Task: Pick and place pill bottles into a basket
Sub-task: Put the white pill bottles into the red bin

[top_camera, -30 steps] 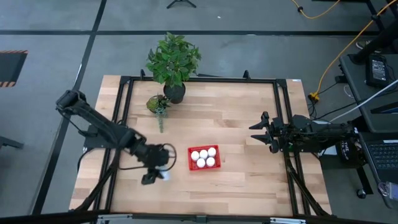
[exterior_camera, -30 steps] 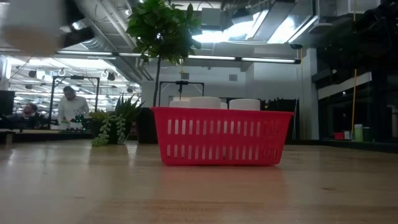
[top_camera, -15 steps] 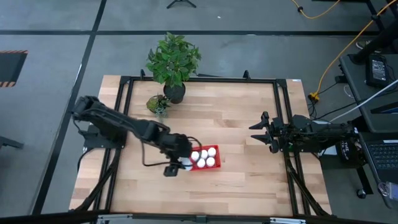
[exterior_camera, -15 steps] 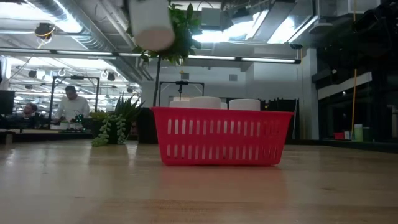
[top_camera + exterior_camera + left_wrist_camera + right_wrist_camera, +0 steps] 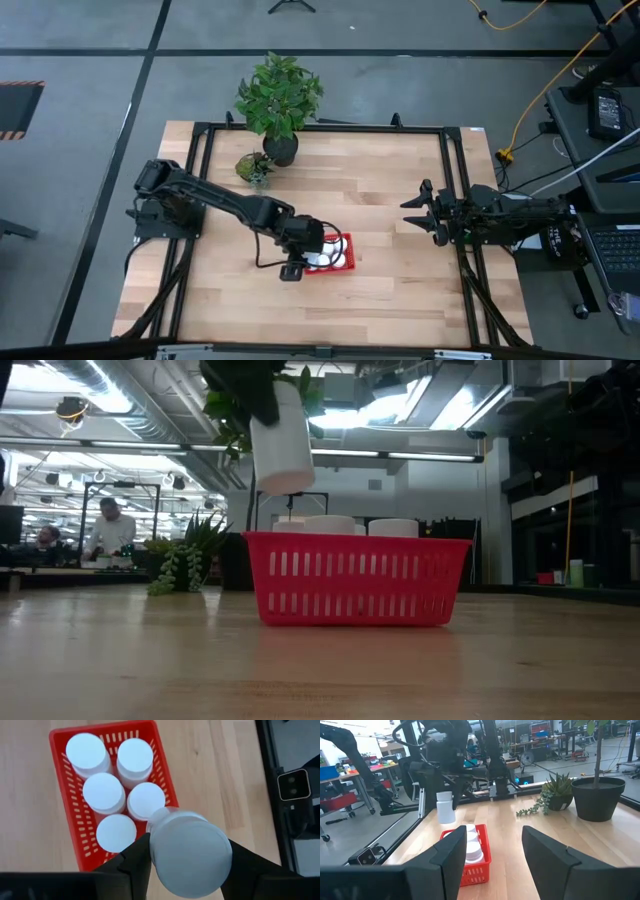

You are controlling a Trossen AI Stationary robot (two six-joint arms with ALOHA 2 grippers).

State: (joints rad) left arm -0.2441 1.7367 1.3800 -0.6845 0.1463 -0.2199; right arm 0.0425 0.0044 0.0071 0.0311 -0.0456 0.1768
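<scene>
The red mesh basket (image 5: 338, 252) stands on the wooden table (image 5: 400, 290) and holds several white pill bottles (image 5: 103, 792). It also shows in the low view (image 5: 355, 578) and the left wrist view (image 5: 60, 740). My left gripper (image 5: 303, 256) is shut on one more white pill bottle (image 5: 283, 440), which hangs above the basket's left end. It shows over the basket's one free corner in the wrist view (image 5: 190, 851). My right gripper (image 5: 418, 212) waits open and empty near the table's right edge. My left gripper pinches the bottle's round side wall (image 5: 155, 855) between its two fingers (image 5: 132, 862), one on each side. The fingers come from above, pointing down. The bottle hangs nearly upright, slightly tilted, lifted clear above the basket's rim (image 5: 300, 538).
A black pot with a leafy plant (image 5: 280, 148) and a small trailing succulent (image 5: 252, 166) stand at the table's far edge, left of centre. A black frame (image 5: 450, 200) runs around the table. People sit in the room behind (image 5: 112, 532).
My left gripper has carried the bottle toward the table's right edge, from the bare wood left of the basket to above the basket's left end. It has stayed at about the same height. The bottle stays clear of the basket.
</scene>
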